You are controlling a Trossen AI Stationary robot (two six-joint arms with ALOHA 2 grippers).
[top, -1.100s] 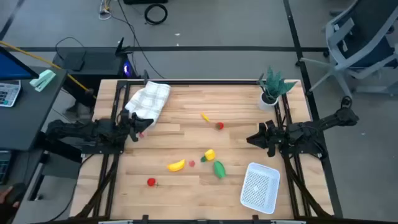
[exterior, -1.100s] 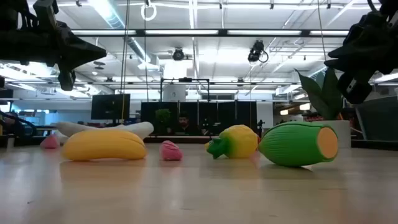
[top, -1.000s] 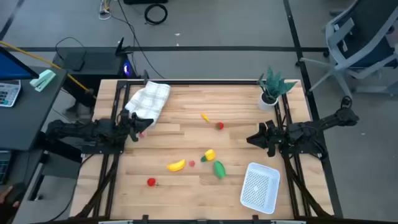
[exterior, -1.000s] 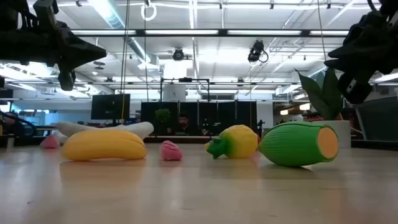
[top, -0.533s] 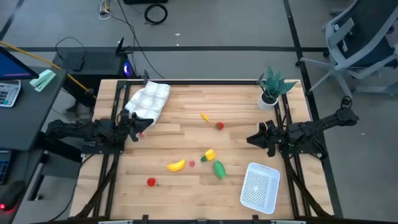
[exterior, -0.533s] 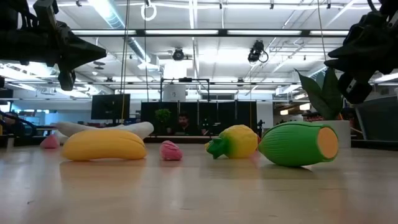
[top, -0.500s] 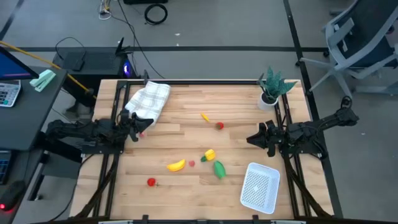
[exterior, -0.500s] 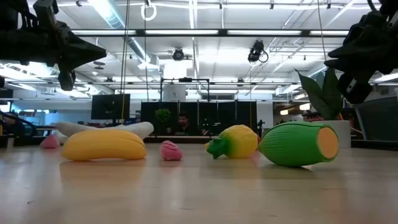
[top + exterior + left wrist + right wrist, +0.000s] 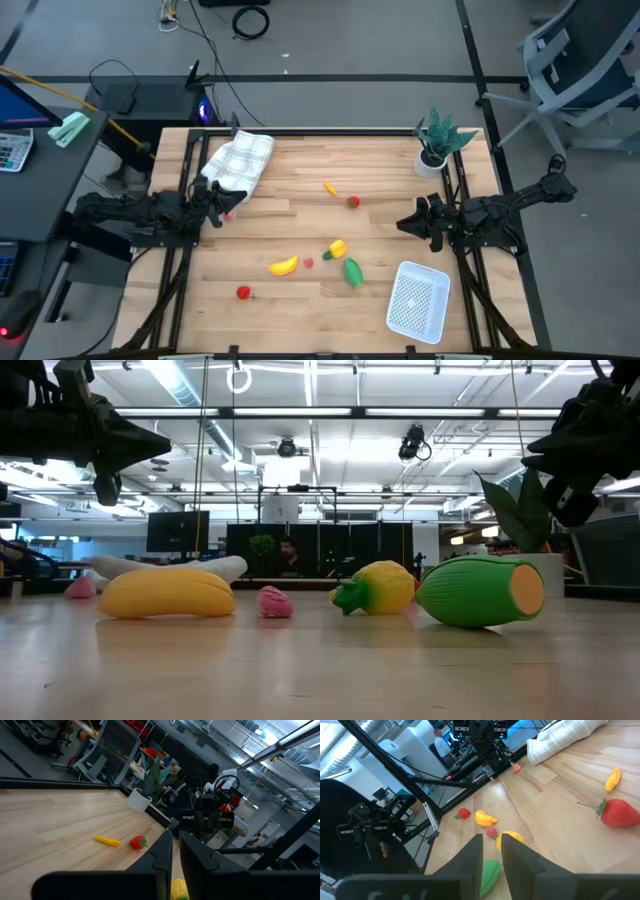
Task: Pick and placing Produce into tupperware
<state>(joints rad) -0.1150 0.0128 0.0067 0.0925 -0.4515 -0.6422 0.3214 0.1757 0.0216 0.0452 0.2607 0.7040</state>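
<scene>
While I wait above the plank table [image 9: 300, 230], my left gripper [image 9: 213, 207] and right gripper [image 9: 405, 224] hover at its sides, fingers nearly closed, empty. Near right sits the perforated white tupperware [image 9: 418, 300]. Low down, the smooth curved banana [image 9: 167, 593], pineapple [image 9: 375, 588] and ribbed green piece [image 9: 480, 592] lie mid-table.

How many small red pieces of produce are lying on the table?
3, with a fourth small one half hidden. A strawberry lies near the small yellow-orange piece, one right of the banana, one toward the front left. The fourth sits beside the left gripper.
</scene>
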